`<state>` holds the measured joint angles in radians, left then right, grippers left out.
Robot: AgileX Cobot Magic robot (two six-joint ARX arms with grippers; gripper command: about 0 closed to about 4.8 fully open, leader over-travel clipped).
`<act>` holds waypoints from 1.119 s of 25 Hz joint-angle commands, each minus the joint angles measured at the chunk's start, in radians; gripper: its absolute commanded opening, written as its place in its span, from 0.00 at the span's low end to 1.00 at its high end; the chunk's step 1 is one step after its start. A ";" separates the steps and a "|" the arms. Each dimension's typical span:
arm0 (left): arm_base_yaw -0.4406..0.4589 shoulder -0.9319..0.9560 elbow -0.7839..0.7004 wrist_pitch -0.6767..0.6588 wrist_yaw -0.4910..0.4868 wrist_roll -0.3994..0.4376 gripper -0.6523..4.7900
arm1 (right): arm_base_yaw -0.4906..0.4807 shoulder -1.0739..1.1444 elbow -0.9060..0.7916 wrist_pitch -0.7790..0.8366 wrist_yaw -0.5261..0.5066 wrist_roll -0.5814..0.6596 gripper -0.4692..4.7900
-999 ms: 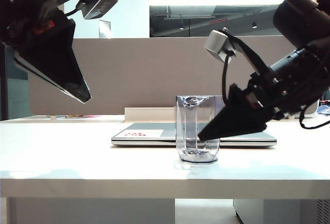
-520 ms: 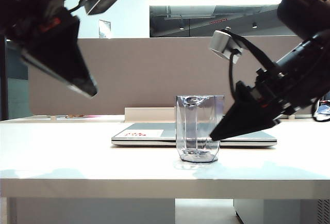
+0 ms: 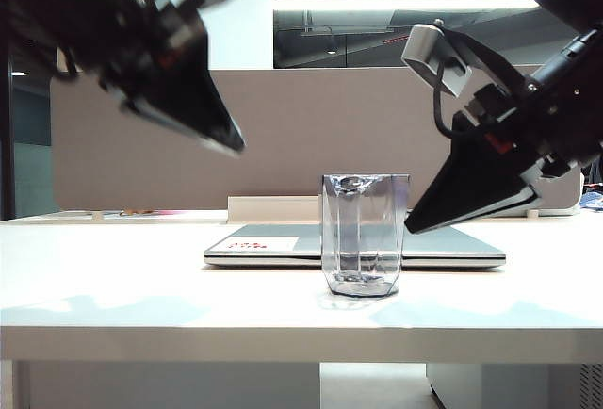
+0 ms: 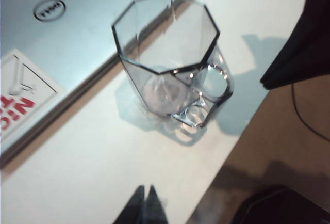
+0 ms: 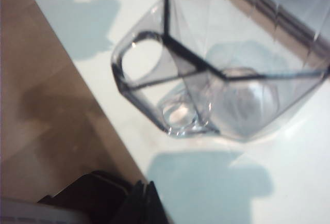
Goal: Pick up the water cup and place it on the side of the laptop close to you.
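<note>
**Exterior view: cup standing free on the bench, both grippers hanging above with fingers pressed together**

Exterior view is showing the water cup [image 3: 364, 236] standing upright on the white bench [image 3: 141, 301], on the near side of the laptop [image 3: 273, 244] and overlapping its front edge from this angle. The laptop is lying shut and flat, with a white-and-red sticker [image 3: 256, 242] at its left corner.

The left gripper [image 3: 231, 143] is hanging in the air up and to the left of the cup, well apart from it, its dark wedge pointing down toward the right. The right gripper [image 3: 412, 228] is hovering just to the right of the cup, near its upper half, with the tip pointing down toward the left; from this view it is reading as apart from the cup wall.

Left wrist view is looking down into the cup's eight-sided rim, with the loop handle [image 4: 214, 92] sitting on the side away from the laptop. The oval logo [image 4: 49, 9] is showing on the lid. The left gripper's fingers [image 4: 146, 206] are lying pressed together, holding nothing.

Right wrist view is showing the cup [image 5: 216, 74] close up near the bench edge, and the right gripper's fingers [image 5: 143, 203] are likewise sitting pressed together, empty.
</note>
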<state>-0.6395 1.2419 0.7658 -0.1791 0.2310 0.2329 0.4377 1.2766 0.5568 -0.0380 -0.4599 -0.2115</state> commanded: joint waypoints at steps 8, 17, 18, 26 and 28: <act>-0.068 0.294 0.004 0.260 0.034 -0.005 0.11 | 0.000 -0.008 0.000 -0.090 -0.002 0.055 0.08; -0.081 0.369 0.004 0.394 0.033 -0.073 0.11 | 0.000 -0.008 0.000 -0.093 -0.002 0.055 0.08; -0.081 0.371 0.004 0.400 0.037 -0.079 0.11 | 0.000 -0.008 0.000 -0.095 -0.002 0.055 0.08; -0.120 0.373 0.004 0.406 0.058 -0.085 0.11 | 0.000 -0.009 0.001 -0.132 0.040 0.055 0.08; -0.131 0.373 0.004 0.423 0.061 -0.085 0.11 | 0.000 -0.009 0.001 -0.141 0.040 0.055 0.08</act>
<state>-0.7647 1.6173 0.7654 0.2165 0.2863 0.1429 0.4377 1.2720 0.5564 -0.1780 -0.4191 -0.1600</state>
